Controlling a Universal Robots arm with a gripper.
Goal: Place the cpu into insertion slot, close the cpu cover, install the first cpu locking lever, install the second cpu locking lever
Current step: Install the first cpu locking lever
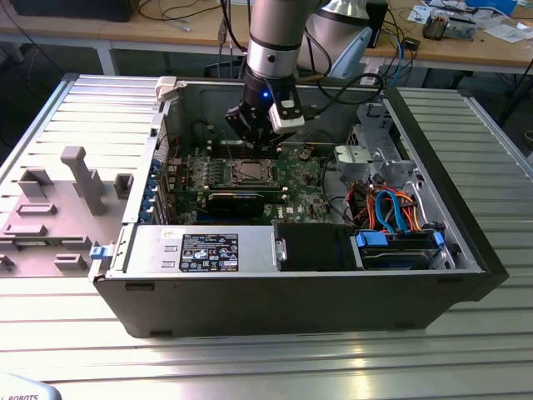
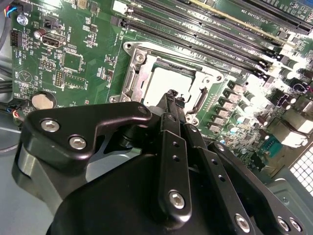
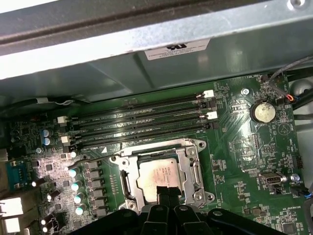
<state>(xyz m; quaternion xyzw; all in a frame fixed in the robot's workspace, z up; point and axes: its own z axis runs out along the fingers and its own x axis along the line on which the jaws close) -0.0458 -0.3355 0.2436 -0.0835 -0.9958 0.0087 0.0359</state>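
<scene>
The silver-and-black robot arm (image 1: 275,37) reaches straight down into the open dark grey computer case (image 1: 291,292), which lies on its side on the ribbed metal table (image 1: 466,350). Its black pincer (image 1: 252,143) hangs above the green circuit board (image 1: 304,179), just behind the socket as the exterior view shows it.

In both wrist views the black fingers (image 3: 166,193) are pressed together, clenched on nothing, with their tips over the near edge of the flat square silvery-grey cpu (image 3: 159,176). The cpu lies in the dark square insertion slot with a thin silver rim (image 3: 161,171), and the thin silver metal cpu cover with its square window (image 3: 191,171) lies flat around it (whether the tips touch the chip I cannot tell). Long black memory slots (image 3: 142,122) run just beside the socket.
</scene>
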